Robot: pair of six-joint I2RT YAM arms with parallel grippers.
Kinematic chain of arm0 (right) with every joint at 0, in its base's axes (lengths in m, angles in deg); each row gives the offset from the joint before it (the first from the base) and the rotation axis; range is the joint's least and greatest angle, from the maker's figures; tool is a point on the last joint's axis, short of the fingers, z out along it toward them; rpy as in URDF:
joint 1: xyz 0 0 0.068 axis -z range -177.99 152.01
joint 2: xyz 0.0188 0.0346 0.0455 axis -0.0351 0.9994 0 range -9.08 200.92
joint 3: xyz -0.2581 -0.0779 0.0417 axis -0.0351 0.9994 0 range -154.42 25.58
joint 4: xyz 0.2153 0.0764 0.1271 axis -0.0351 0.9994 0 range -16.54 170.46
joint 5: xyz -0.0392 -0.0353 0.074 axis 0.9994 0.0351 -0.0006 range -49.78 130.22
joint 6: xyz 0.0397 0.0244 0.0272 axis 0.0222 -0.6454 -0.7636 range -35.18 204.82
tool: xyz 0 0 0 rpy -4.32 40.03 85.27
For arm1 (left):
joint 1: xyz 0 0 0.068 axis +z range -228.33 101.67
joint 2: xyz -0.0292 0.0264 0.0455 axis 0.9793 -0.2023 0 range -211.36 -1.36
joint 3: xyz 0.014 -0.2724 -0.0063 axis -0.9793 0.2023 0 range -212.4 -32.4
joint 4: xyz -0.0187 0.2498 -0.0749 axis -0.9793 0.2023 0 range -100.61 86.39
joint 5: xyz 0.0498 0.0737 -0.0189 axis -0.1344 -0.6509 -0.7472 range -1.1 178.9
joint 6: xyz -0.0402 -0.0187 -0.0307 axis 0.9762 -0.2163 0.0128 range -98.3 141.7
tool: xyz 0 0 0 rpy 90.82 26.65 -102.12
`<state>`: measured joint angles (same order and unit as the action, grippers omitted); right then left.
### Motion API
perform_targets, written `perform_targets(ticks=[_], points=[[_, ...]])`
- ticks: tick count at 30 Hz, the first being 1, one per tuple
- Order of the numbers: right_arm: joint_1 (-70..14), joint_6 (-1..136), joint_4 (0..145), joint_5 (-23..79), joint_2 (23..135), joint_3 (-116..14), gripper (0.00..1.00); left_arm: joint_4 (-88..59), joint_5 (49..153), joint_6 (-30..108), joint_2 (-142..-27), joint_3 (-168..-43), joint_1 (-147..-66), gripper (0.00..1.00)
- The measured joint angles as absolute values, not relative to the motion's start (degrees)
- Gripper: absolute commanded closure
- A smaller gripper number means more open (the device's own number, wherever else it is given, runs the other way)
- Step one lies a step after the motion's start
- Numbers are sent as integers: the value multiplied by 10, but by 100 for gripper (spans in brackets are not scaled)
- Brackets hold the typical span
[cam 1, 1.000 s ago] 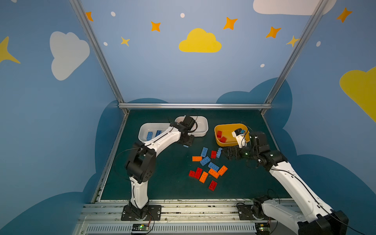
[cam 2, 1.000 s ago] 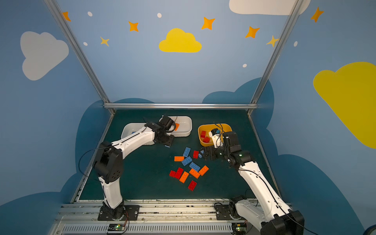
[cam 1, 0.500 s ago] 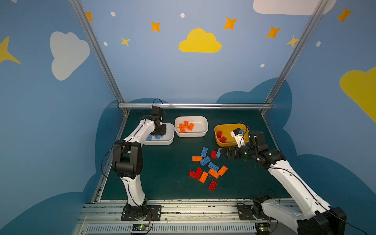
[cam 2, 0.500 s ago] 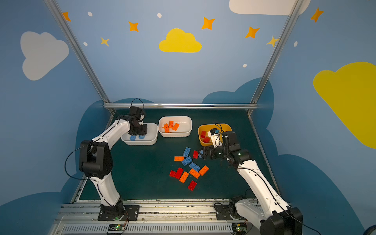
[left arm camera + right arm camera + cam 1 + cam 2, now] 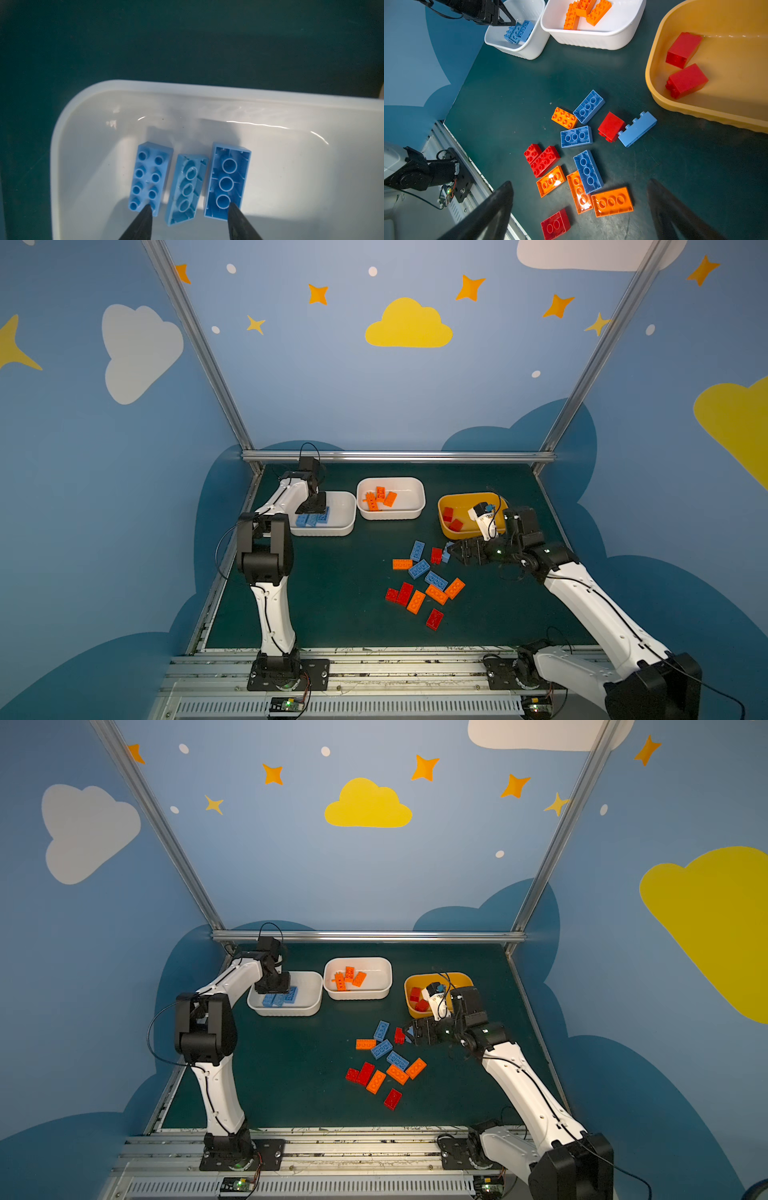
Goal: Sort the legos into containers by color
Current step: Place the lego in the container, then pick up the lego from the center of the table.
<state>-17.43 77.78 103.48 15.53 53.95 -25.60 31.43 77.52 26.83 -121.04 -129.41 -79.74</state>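
In both top views, you see the left gripper low in the white container at 10 o'clock of the surface. The orange legos lie in the second white container at 12 o'clock. The yellow container stands at 2 o'clock.

In the left wrist view, this gripper is released. Three blue legos lie under its parted fingers, the middle one tilted.

In the right wrist view, the right gripper is spread wide and holds nothing, above the loose legos.

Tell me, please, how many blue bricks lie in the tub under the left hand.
3 abreast in the white tub: one studs-up, one tilted, one underside-up; the left hand might hide more.
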Motion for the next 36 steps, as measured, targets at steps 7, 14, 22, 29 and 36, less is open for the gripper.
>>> perform_targets(ticks=[7,14,22,29,36], points=[[-174,778,1033,155,541,-260,2,344,843,272,-1164,-1286,-807,26],[-174,781,1034,156,541,-260,2,321,948,256,-1002,-1170,-902,24],[-171,785,1035,157,539,-260,2,204,1058,221,-938,-1007,-1048,23],[-164,786,1034,159,531,-258,2,162,1067,128,-994,-999,-1120,24],[-158,786,1033,162,527,-251,2,163,1044,11,-1084,-1047,-1139,25]])
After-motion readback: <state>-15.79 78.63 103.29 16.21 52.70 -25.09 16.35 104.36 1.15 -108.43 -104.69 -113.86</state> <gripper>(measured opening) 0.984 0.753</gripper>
